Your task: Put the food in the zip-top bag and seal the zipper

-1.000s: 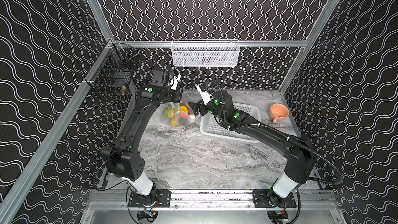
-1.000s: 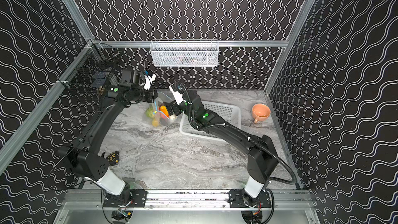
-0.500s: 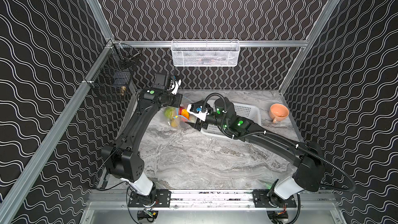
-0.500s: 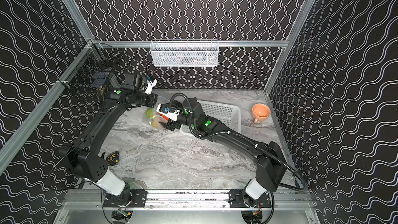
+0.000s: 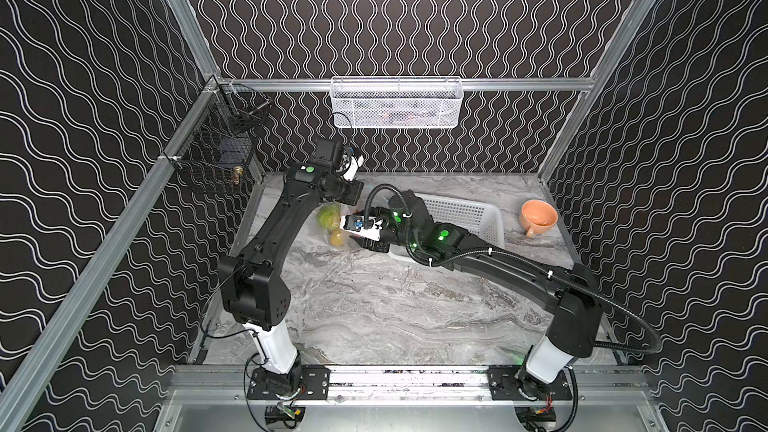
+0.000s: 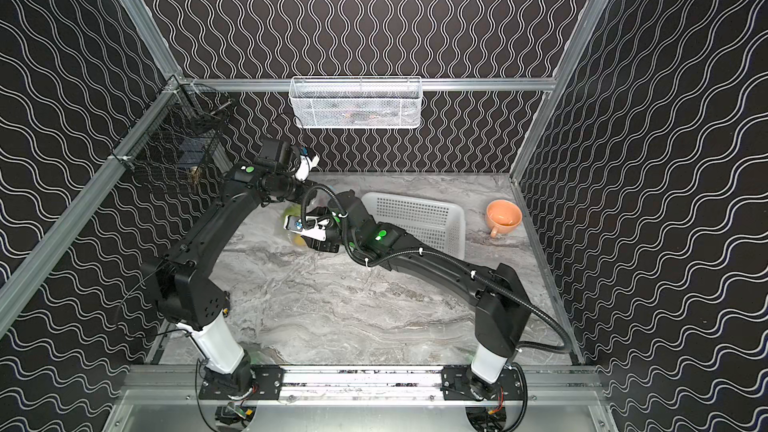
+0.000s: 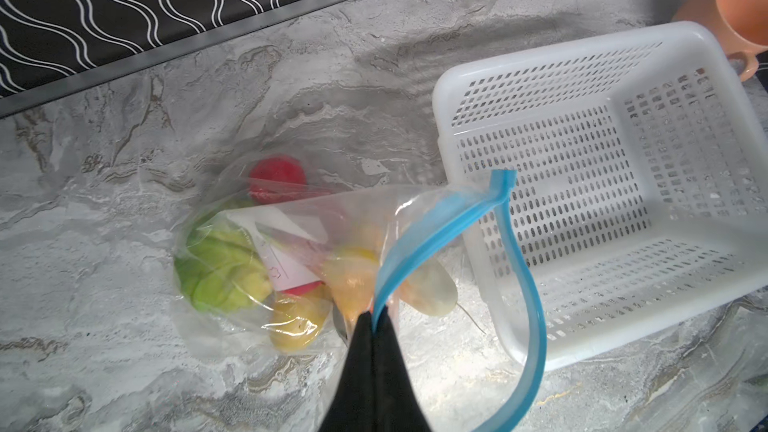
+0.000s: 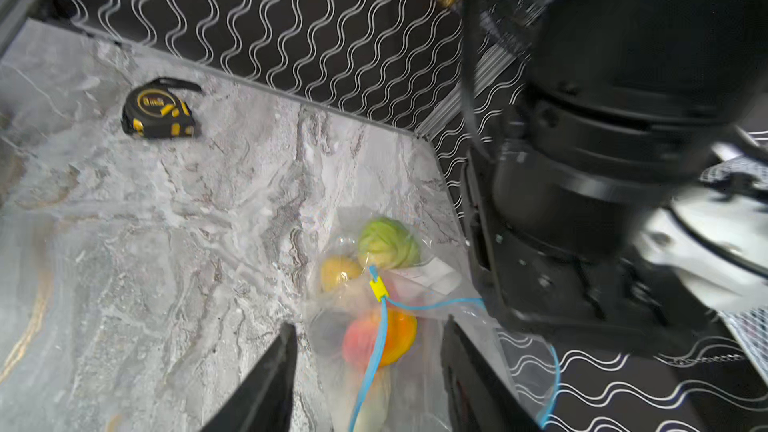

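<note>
Pinching the blue zipper [image 7: 436,230] between fingers pressed tight together, the left gripper [image 7: 375,315] holds up one lip of the bag [image 7: 353,209], low in the centre of the left wrist view. The bag rests on the marble table [image 7: 124,367], just left of the white basket [image 7: 582,347] in that view. In a top view the bag [image 5: 328,224] sits left of centre, between the two wrists. The food appears to be inside it: a green cabbage [image 7: 216,268], a lemon [image 7: 295,322], a strawberry [image 7: 277,170] and a mango [image 8: 401,336]. The right gripper [image 8: 370,324] is spread, its fingers standing either side of the strip without touching it. In the right wrist view the zipper runs lengthwise from the bottom edge up through that gap to the yellow tab [image 8: 379,288], which lies just beyond the fingertips. The right arm is therefore nearer the tab, and a sealing pull would likely run along the strip's length.
</note>
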